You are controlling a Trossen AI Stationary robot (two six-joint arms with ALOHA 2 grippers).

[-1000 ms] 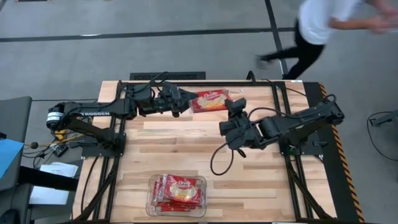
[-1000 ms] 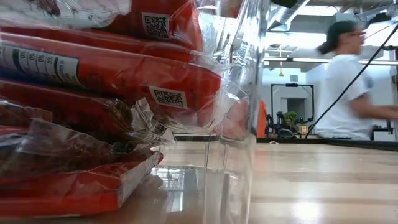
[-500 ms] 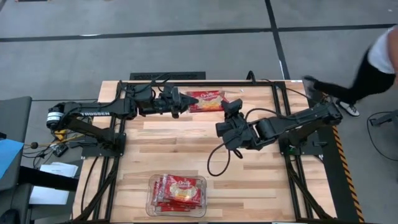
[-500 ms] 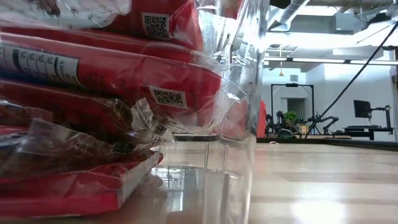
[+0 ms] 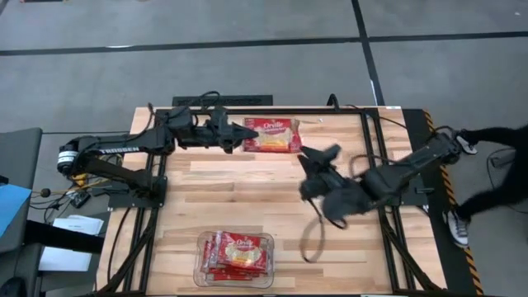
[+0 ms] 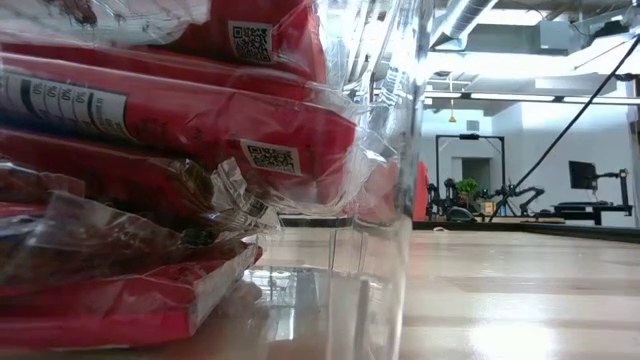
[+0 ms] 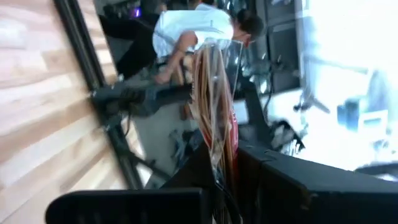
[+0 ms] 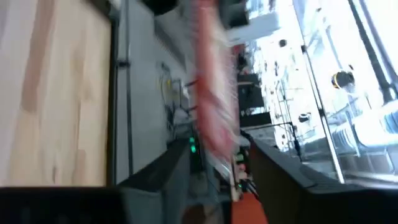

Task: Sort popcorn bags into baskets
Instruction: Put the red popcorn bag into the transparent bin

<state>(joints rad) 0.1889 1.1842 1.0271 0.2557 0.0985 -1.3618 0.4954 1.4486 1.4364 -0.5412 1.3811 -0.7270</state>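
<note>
From my seat, the left arm reaches along the far edge of the table (image 5: 247, 202), and the left gripper (image 5: 247, 133) is clenched on the near end of a single popcorn bag (image 5: 278, 134). That bag is held up in the air over the far middle of the table with its red face and popcorn picture up. My left wrist view confirms the hold: the bag (image 7: 214, 106) shows edge-on, its sealed end pinched between the two dark fingers (image 7: 280, 180). Beyond it in that view a person in a white top (image 7: 193, 28) stands past the table frame. Moving toward the near edge, the clear tub (image 5: 198, 268) sits just left of centre with a stack of red packets (image 5: 239, 252) inside, the top one picture side up. The low view looks straight into it: the packets (image 6: 150, 120) are piled flat behind the tub's clear wall (image 6: 395, 200), with barcodes and square code labels toward the camera. Right of the lone bag, the right gripper (image 5: 320, 157) hangs over the middle of the table, near the bag's right end but apart from it, and blurred. In its wrist view the fingers (image 8: 158, 177) stand spread, released, with the red bag only a smear ahead of them. At the far right, off the table, a person's dark-clad legs (image 5: 495, 165) and a shoe (image 5: 456, 227) show on the floor.
</note>
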